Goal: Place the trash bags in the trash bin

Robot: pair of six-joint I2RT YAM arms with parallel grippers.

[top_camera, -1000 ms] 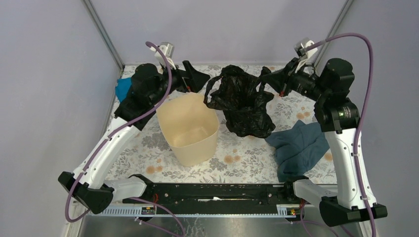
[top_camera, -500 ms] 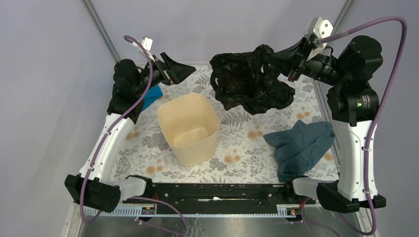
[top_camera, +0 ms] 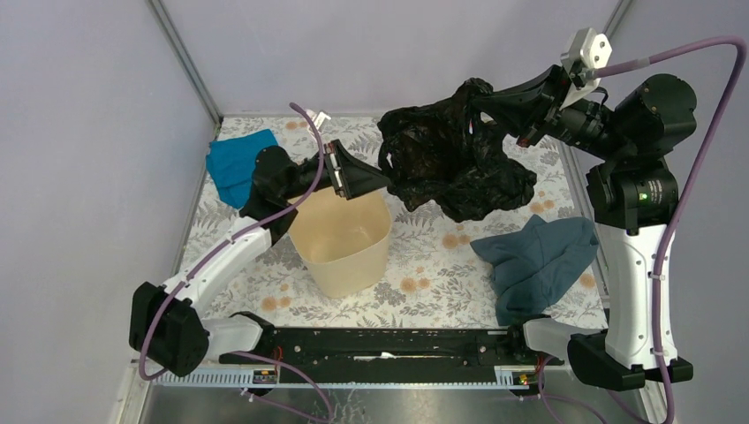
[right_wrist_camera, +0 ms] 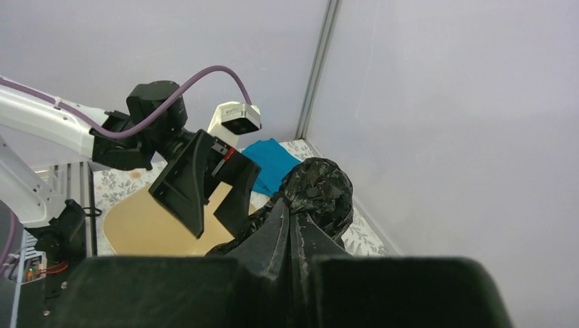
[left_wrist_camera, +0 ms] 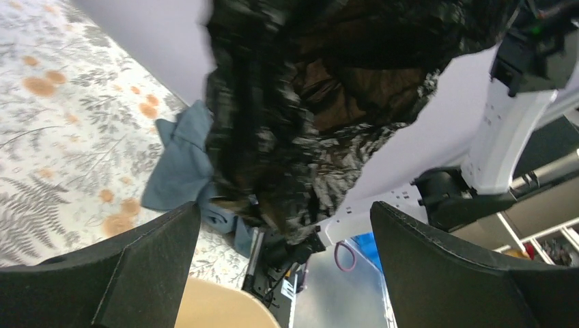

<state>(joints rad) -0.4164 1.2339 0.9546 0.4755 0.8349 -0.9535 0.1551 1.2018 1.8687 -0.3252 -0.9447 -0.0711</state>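
Dangling long-axis-down from the pinching right end effector (top_camera: pixel 478 96), the trash bag (top_camera: pixel 450 168) hangs beside the spread left end effector (top_camera: pixel 377 179).

Bright blue cloth (top_camera: pixel 237 162), blue-grey cloth (top_camera: pixel 534 261) on floral table (top_camera: pixel 424 291)

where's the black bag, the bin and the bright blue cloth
black bag (top_camera: pixel 450 163), top view, middle of its hanging bulk
bin (top_camera: pixel 343 272), top view, front outer wall
bright blue cloth (top_camera: pixel 230 163), top view, its centre
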